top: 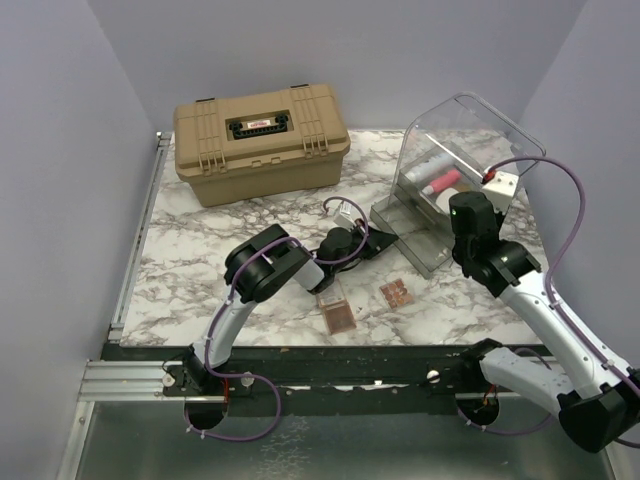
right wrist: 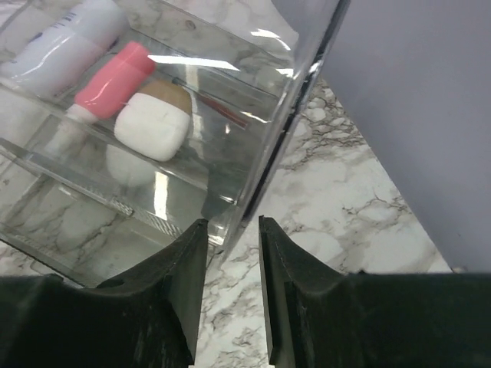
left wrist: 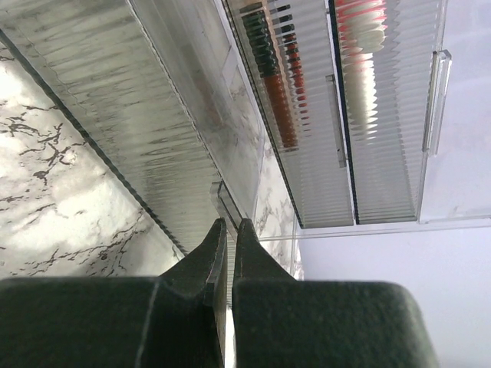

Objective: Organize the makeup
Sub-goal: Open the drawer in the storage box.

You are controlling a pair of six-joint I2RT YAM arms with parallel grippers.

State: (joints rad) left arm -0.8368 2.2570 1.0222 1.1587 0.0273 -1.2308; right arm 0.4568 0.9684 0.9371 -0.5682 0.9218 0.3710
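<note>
Brown palettes (top: 337, 320) lie nearer the left gripper (left wrist: 230, 224), shut tight; right gripper (right wrist: 232, 224) half open, empty, beside clear bin (top: 470, 120).

1. The table (top: 200, 250) has a white marble-patterned top with grey veins.
2. A tan hard case (top: 262, 140), lid shut, stands at the far left.
3. A clear bin (top: 470, 140) stands at the far right, with a drawer (top: 410, 235) drawn out in front of it.
4. Near the front centre lies an eyeshadow palette (top: 340, 320). A second palette (top: 396, 293) lies to its right, apart from it.
</note>
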